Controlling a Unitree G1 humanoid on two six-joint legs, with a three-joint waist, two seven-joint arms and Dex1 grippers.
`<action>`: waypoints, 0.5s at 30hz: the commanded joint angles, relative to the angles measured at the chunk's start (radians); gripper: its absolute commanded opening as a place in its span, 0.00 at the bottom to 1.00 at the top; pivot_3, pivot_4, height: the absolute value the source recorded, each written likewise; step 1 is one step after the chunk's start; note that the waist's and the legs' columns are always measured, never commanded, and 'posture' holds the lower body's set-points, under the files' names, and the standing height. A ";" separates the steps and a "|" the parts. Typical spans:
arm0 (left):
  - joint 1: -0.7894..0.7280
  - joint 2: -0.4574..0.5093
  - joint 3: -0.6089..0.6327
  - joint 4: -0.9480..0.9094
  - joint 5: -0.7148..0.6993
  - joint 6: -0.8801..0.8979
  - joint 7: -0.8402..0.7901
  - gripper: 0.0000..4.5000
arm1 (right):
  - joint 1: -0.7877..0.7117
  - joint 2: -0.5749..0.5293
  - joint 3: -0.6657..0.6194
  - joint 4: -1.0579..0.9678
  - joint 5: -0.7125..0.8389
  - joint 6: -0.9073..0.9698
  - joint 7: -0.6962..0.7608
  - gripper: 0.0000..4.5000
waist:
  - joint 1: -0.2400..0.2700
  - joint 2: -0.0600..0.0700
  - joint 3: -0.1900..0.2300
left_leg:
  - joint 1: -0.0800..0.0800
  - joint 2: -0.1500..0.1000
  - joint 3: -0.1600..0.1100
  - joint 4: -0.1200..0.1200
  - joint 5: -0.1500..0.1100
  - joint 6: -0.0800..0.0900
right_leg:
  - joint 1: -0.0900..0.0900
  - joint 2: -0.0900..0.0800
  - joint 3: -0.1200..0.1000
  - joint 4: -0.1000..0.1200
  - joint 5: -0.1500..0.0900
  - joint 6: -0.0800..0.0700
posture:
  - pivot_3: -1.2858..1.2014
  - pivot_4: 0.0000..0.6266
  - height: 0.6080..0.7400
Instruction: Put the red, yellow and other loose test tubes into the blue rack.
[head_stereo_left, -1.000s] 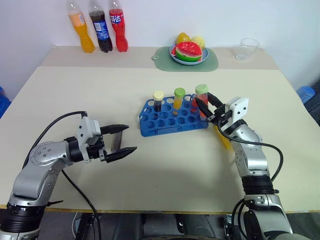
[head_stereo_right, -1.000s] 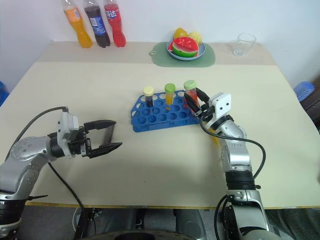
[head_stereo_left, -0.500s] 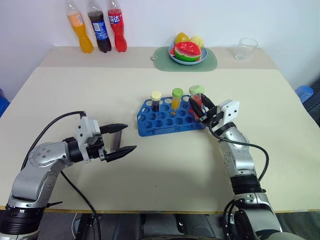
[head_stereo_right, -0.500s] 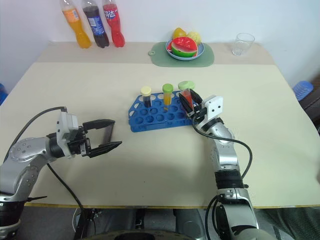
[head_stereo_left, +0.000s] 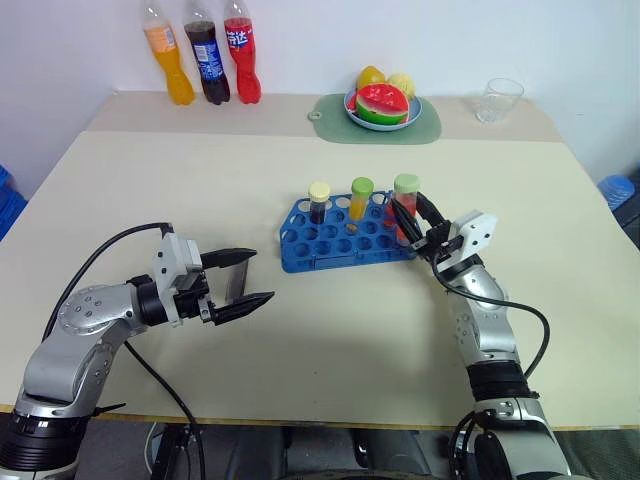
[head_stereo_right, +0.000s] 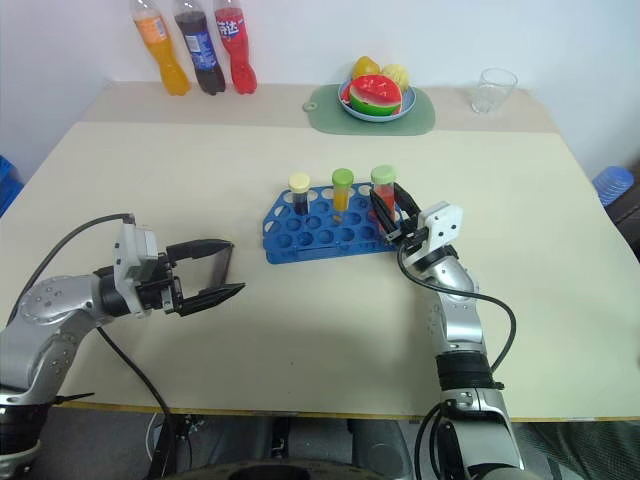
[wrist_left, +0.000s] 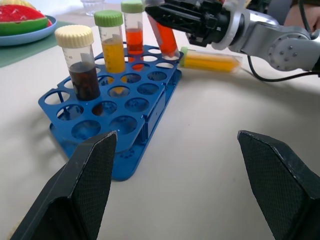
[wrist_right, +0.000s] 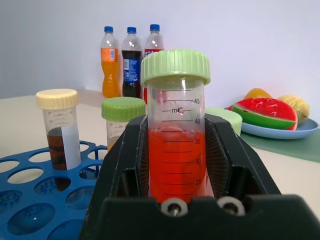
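1. The right pincer (head_stereo_left: 408, 212) is pinching the red tube (wrist_right: 176, 150) over the rack's (head_stereo_left: 310, 250) near right corner; whether it is seated, I cannot tell.
2. Brown (head_stereo_left: 318, 203) and yellow (head_stereo_left: 359, 200) tubes are already standing in the rack.
3. Another yellow tube (wrist_left: 212, 61) is lying on the desk (head_stereo_left: 350, 340), right of the rack, still waiting.
4. The left pincer (head_stereo_left: 262, 276) is hovering spread, near left.
5. The red tube is standing straighter than half a second ago.

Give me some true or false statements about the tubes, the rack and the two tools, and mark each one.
1. The right tool is shut on the orange-red tube. True.
2. The brown tube lies flat on the table. False: it stands upright in the blue rack.
3. The left tool is open and holds nothing. True.
4. The soda bottles stand right beside the rack. False: they stand at the table's far edge, by the wall.
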 joint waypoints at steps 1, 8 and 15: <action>-0.022 -0.001 0.011 -0.019 -0.010 -0.006 0.001 0.89 | 0.038 -0.034 -0.027 -0.021 0.008 0.011 -0.001 0.36 | 0.001 0.000 0.000 | 0.000 0.000 0.000 0.000 0.000 0.000 | 0.000 0.000 0.000 0.000 0.000 0.000 | 0.52 0.24 1.00; -0.028 -0.005 0.007 -0.011 -0.010 -0.007 -0.008 0.89 | 0.079 -0.066 -0.022 -0.063 0.011 0.031 0.014 0.36 | -0.003 0.000 0.000 | 0.000 0.000 0.000 0.000 0.000 0.000 | 0.000 0.000 0.000 0.000 0.000 0.000 | 0.52 0.24 1.00; -0.030 -0.015 0.005 0.001 -0.012 -0.007 -0.010 0.89 | 0.086 -0.089 -0.021 -0.076 0.045 0.074 0.049 0.42 | -0.004 0.000 0.000 | 0.000 0.000 0.000 0.000 0.000 0.000 | 0.000 0.000 0.000 0.000 0.000 0.000 | 0.52 0.24 1.00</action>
